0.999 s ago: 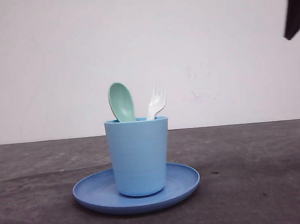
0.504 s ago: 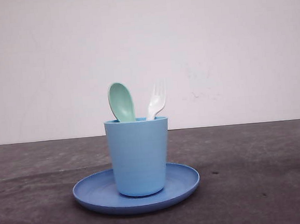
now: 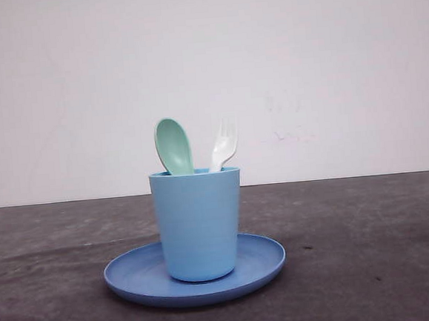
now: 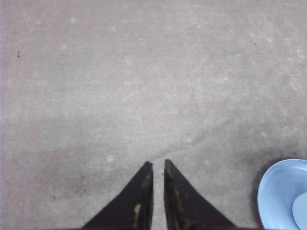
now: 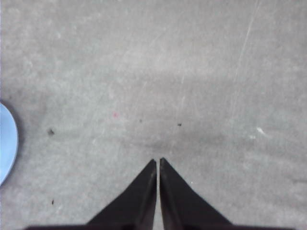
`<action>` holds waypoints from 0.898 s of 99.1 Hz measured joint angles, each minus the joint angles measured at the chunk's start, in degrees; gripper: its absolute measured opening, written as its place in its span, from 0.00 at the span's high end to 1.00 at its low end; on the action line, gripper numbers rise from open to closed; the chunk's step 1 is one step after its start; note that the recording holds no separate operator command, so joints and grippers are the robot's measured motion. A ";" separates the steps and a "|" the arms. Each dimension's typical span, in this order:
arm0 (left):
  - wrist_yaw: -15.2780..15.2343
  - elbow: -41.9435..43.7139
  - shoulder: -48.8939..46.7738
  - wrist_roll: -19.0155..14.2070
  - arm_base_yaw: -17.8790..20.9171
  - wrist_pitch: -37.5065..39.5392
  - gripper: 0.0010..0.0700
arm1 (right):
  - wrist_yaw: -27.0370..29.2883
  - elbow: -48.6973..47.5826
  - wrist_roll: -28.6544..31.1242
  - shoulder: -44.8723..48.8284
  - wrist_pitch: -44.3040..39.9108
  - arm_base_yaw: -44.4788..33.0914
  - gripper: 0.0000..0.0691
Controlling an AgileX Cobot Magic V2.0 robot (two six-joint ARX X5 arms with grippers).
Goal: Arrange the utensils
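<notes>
A mint-green spoon (image 3: 173, 146) and a white fork (image 3: 224, 145) stand upright in a light blue cup (image 3: 198, 225), which sits on a round blue plate (image 3: 263, 259) at the middle of the dark table. My left gripper (image 4: 157, 163) hangs over bare table with its jaws nearly together and nothing between them; the plate's edge (image 4: 278, 191) shows to one side. My right gripper (image 5: 158, 160) is shut over bare table, also holding nothing, with a sliver of the plate (image 5: 6, 139) at the frame's edge.
A white wall (image 3: 326, 70) rises behind the table. Bare grey tabletop (image 3: 370, 252) stretches on both sides of the plate.
The dark arm tips at the upper left and upper right corners of the front view have withdrawn out of frame. Cup, plate, spoon and fork have not moved.
</notes>
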 joint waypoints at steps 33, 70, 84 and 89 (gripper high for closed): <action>-0.61 -0.02 -0.55 0.26 0.00 -0.09 0.99 | 0.00 0.00 0.00 0.00 0.04 0.00 0.99; -9.53 -21.14 -25.00 1.42 3.39 12.46 0.99 | 0.00 0.00 0.00 0.00 0.20 0.00 0.99; -9.53 -34.40 -37.64 1.29 3.74 20.65 0.99 | -0.02 0.00 0.00 0.00 0.22 0.00 0.99; -9.66 -38.51 -41.57 1.25 3.74 22.43 0.99 | 0.00 0.00 0.00 0.00 0.20 0.00 0.99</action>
